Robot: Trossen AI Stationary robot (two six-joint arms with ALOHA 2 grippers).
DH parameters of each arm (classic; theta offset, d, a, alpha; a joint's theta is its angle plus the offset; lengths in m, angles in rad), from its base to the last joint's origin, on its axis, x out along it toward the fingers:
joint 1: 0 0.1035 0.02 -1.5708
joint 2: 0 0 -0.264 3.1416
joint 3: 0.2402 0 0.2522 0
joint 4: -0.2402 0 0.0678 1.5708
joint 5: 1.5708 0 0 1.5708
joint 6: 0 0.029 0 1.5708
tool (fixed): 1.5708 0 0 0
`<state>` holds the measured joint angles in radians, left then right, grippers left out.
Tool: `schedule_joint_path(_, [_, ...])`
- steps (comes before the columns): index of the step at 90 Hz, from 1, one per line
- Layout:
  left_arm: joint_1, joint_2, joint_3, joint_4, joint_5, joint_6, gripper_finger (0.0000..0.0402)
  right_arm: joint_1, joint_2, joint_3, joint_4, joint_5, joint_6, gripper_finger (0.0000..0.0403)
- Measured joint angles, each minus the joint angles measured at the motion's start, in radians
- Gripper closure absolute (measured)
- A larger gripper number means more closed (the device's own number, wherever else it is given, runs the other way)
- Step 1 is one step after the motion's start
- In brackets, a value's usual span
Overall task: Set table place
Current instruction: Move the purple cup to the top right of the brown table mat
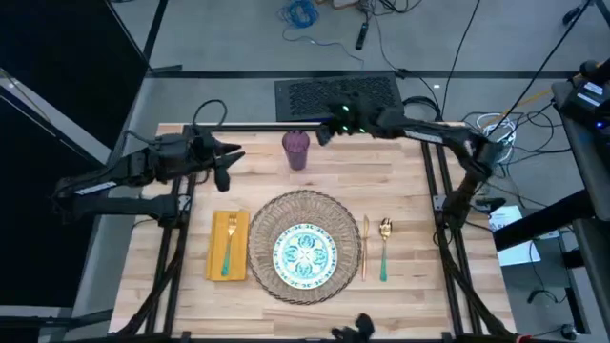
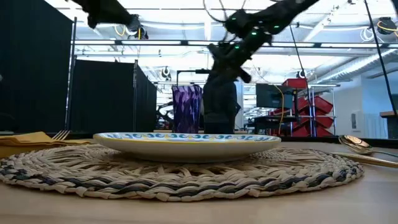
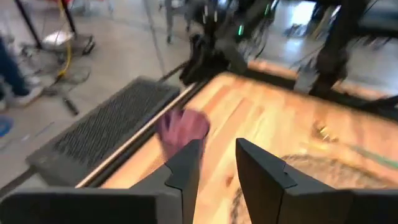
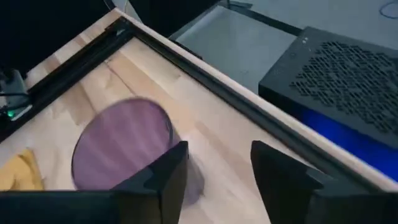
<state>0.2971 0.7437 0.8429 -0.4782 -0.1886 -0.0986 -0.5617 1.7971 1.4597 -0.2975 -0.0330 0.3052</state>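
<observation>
Bright ceiling lights wash the room evenly (soft shadows only), while the purple cup (image 3: 181, 127) smears with motion blur.

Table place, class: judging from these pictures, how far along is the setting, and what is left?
Nearly done. The plate sits centred on the placemat, the fork lies on the napkin, and the knife and spoon lie on the other side. The purple cup stands beyond the mat. The right pincer, open, is beside it; the left pincer holds nothing. Only withdrawal seems left.

- desk (image 1: 400, 181): pale butcher-block wood, smooth
- placemat (image 2: 186, 174): coarse woven straw, matt
- plate (image 1: 305, 252): glossy glazed ceramic
- napkin (image 1: 228, 245): soft yellow cloth
- spoon (image 1: 384, 246): shiny gold metal bowl
- cup (image 1: 296, 150): translucent purple, ribbed
</observation>
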Motion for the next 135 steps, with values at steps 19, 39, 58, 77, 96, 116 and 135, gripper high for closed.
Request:
schedule_joint_path(19, [0.05, 0.027, 0.0, -0.009, 0.05, 0.009, 0.0314, 0.0, 0.142, 0.211, -0.189, 0.003, -0.08, 0.0237])
schedule_joint_path(39, [0.057, 0.027, 0.0, -0.01, 0.076, 0.01, 0.0314, 0.008, 0.2, 0.264, -0.25, 0.005, -0.107, 0.0206])
schedule_joint_path(58, [0.057, 0.027, 0.0, -0.01, 0.079, 0.028, 0.0314, 0.014, 0.2, 0.264, -0.254, 0.006, -0.117, 0.0163])
schedule_joint_path(77, [0.057, 0.027, 0.0, -0.01, 0.079, 0.028, 0.0314, 0.014, 0.189, 0.265, -0.243, 0.011, -0.135, 0.0132])
schedule_joint_path(96, [0.057, 0.027, 0.0, -0.01, 0.079, 0.028, 0.0314, 0.023, 0.185, 0.328, -0.272, 0.008, -0.142, 0.013])
schedule_joint_path(116, [0.056, 0.027, 0.0, -0.01, 0.08, 0.028, 0.0314, 0.053, 0.186, 0.348, -0.359, 0.018, -0.142, 0.0132])
schedule_joint_path(135, [0.056, 0.027, 0.0, -0.01, 0.114, 0.026, 0.0314, 0.067, 0.189, 0.348, -0.367, 0.047, -0.137, 0.0133])
